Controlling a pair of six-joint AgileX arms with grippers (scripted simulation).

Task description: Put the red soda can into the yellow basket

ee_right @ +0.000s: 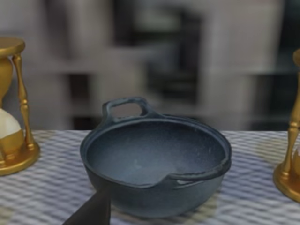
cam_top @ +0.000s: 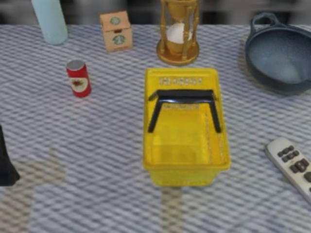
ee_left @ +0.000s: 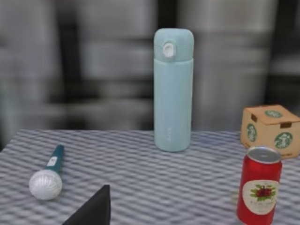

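Note:
The red soda can [cam_top: 78, 78] stands upright on the striped cloth at the left rear, and the left wrist view shows it [ee_left: 259, 186] with its pale label facing the camera. The yellow basket [cam_top: 184, 75] sits in the middle of the table, its black handles folded across the top and nothing inside. My left gripper [cam_top: 7, 165] is at the table's left edge, well in front of the can and apart from it; only a dark tip of it [ee_left: 93, 211] shows in the wrist view. Of my right gripper [ee_right: 93, 211] only a dark tip shows, in front of the pan; it is out of the top view.
A pale blue bottle [cam_top: 49, 20], a brown carton [cam_top: 116, 30] and a gold hourglass [cam_top: 178, 34] line the back. A dark pan [cam_top: 279, 51] sits at the right rear. A remote [cam_top: 293, 165] lies at the right front. A microphone [ee_left: 47, 176] lies left of the bottle.

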